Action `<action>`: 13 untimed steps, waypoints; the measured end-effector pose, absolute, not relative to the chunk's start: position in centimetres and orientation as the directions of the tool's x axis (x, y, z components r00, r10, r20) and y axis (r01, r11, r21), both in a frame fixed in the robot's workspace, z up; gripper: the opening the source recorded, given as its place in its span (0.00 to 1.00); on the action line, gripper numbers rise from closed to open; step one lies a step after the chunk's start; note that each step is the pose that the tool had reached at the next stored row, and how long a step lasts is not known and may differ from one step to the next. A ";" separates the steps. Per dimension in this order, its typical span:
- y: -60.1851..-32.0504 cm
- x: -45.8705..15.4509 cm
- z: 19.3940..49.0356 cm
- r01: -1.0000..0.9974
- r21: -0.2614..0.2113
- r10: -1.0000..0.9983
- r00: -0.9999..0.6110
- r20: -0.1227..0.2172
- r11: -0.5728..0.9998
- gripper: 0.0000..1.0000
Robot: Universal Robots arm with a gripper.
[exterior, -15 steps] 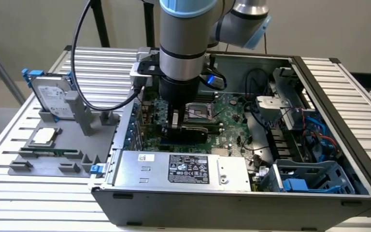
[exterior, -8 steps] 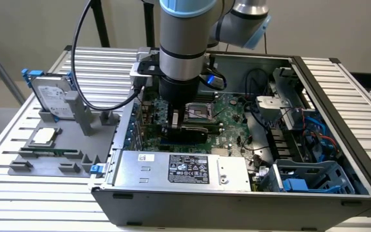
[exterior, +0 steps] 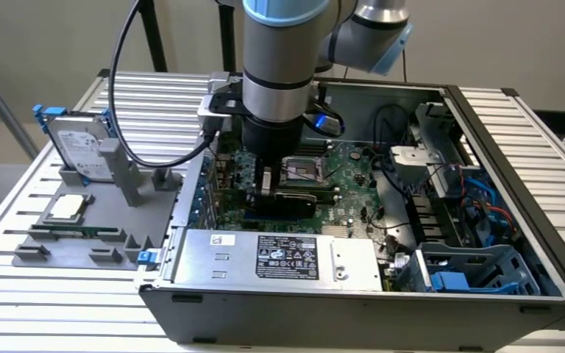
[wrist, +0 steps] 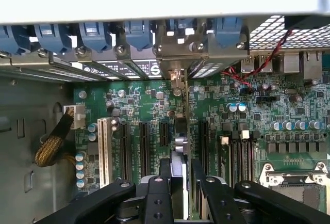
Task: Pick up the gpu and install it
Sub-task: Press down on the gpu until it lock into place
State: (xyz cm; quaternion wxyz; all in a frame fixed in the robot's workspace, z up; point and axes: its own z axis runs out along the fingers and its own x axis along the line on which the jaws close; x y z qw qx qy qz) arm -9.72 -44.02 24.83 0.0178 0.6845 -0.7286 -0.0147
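The gpu (wrist: 181,131) appears edge-on in the wrist view as a thin card running from between my fingers toward the case's rear wall. Its silver bracket (wrist: 178,61) stands against the rear slot openings. The card stands upright over the green motherboard (wrist: 242,126), between two black expansion slots (wrist: 144,149); whether it is seated in a slot I cannot tell. My gripper (wrist: 181,188) is shut on the card's top edge. In the exterior view the gripper (exterior: 285,193) reaches down inside the open computer case (exterior: 518,184), with the dark card (exterior: 293,207) below it.
A silver hard drive with blue rails (exterior: 76,143) stands in a grey holder (exterior: 57,250) at the exterior view's left, with a memory stick (exterior: 86,230) lying there. The power supply (exterior: 273,257), the CPU socket (wrist: 294,182), cables (exterior: 430,191) and a blue drive cage (exterior: 469,268) crowd the case.
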 end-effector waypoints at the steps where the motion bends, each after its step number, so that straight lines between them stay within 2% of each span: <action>1: -44.0 -9.7 24.8 -0.997 0.046 -0.998 -0.062 0.006 0.062 0.00; 13: -43.8 -9.8 24.5 -0.997 0.045 -0.998 -0.062 0.016 0.063 0.00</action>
